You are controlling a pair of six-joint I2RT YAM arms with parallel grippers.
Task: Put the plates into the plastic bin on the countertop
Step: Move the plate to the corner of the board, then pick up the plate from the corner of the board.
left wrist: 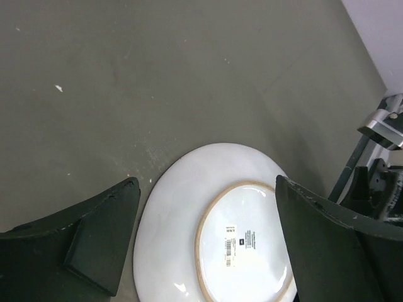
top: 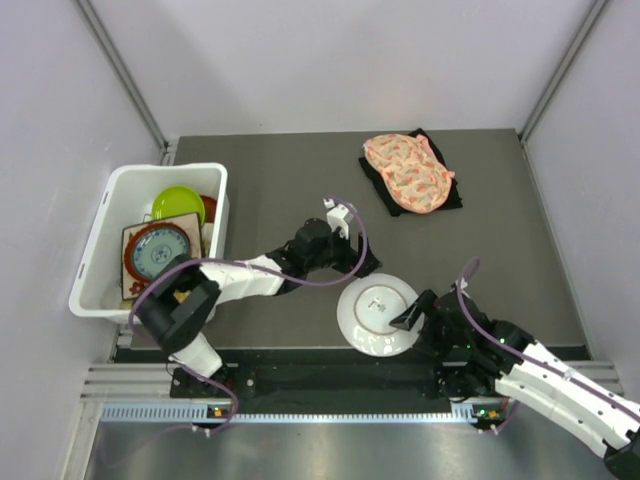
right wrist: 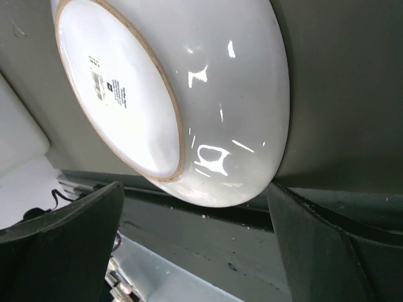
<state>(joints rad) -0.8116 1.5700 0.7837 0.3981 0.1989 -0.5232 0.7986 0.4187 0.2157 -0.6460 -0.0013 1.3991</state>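
Beneath the left pincer [left wrist: 206,189], jaws wide apart and empty, a white plate [top: 377,314] lies upside down on the bench [top: 270,170]; the right pincer [right wrist: 194,189], likewise spread and empty, sits at the plate's rim. A white plastic bin [top: 170,168], holding other plates [top: 158,250], stands well left of both pincers.

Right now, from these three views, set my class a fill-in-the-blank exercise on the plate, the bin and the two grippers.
1. The white plate lies ___ on the countertop, with its foot ring and label facing up.
2. The plastic bin stands on the ___ side of the countertop.
3. The left gripper and the right gripper both have their jaws ___.
4. The pink floral fabric rests on a ___ cloth.

Missing words: upside down; left; open; black.
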